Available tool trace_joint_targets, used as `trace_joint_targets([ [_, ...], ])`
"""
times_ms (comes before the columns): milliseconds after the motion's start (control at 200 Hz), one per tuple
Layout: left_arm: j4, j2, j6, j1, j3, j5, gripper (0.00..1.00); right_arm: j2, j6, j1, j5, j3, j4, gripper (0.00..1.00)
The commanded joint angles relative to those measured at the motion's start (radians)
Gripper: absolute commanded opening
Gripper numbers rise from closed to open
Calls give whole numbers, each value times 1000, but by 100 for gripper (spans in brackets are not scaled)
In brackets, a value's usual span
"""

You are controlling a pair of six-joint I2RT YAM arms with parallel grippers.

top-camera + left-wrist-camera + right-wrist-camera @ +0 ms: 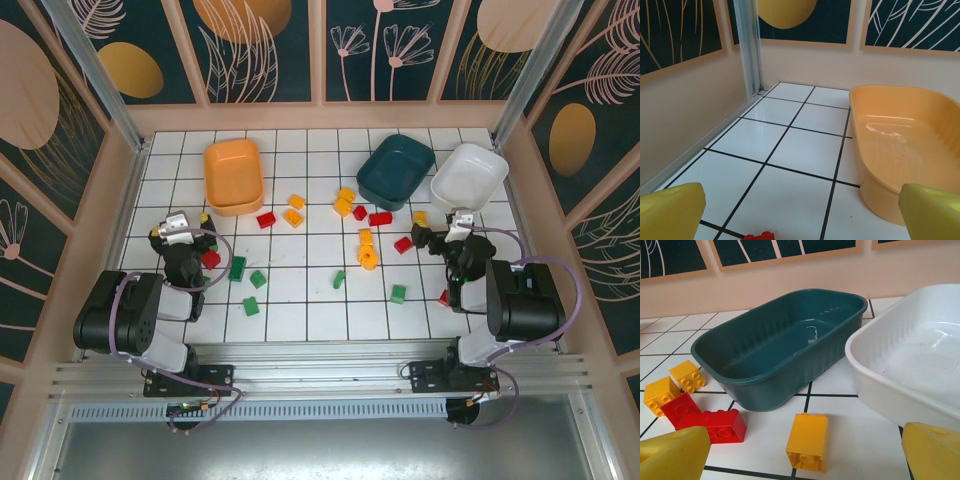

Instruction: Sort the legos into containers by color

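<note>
**Left end effector** (180, 224): jaws spread wide, gripping nothing. Its yellow fingertips (670, 212) hang low over the white-tiled counter (310, 320).
- Orange tray (905, 145): just ahead of it, to its right.
- Red lego (759, 235): close under it, between the 2 fingertips.

**Right end effector** (455, 224): jaws equally wide, gripping nothing.
- Teal tray (780, 345): ahead, slightly left.
- White tray (910, 365): ahead, to the right, close beside the teal one.
- Yellow-orange lego (807, 442): lies on its side on the tiles, just ahead, between the fingers.
- Red cluster (715, 425): ahead-left, touching 2 yellow legos (687, 375) beyond it.

**Scattered legos** (339, 279): red, green and yellow-orange, on the counter between the 2 end effectors, outside the trays.
</note>
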Motion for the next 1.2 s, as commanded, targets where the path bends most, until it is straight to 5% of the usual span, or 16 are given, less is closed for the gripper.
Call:
trace_joint_targets([
  [0, 17, 0, -13, 9, 12, 12, 99, -3, -15, -3, -9, -9, 47, 99],
  [320, 15, 0, -13, 9, 12, 12, 99, -3, -14, -3, -7, -7, 45, 99],
  [415, 0, -36, -6, 7, 9, 7, 99, -26, 32, 23, 209, 29, -41, 99],
  [571, -607, -351, -104, -1, 249, -79, 99, -212, 12, 124, 423, 333, -604, 99],
  [696, -924, -470, -249, -1, 504, -62, 99, -236, 96, 236, 656, 711, -1040, 99],
  [776, -1113, -494, -448, 1, 651, -87, 99, -166, 248, 173, 510, 929, -1296, 99],
  [876, -1234, -523, -557, 0, 709, -108, 99, -54, 372, 75, 220, 1026, -1367, 99],
  [946, -1177, -553, -635, 5, 647, -137, 99, 34, 391, 49, 109, 1085, -1416, 78],
  [1066, -1186, -483, -554, 5, 694, 15, 96, 165, 427, 71, 236, 1164, -1521, 46],
  [1196, -1356, -269, -497, 4, 869, 170, 78, 283, 476, 80, 259, 1206, -1559, 41],
])
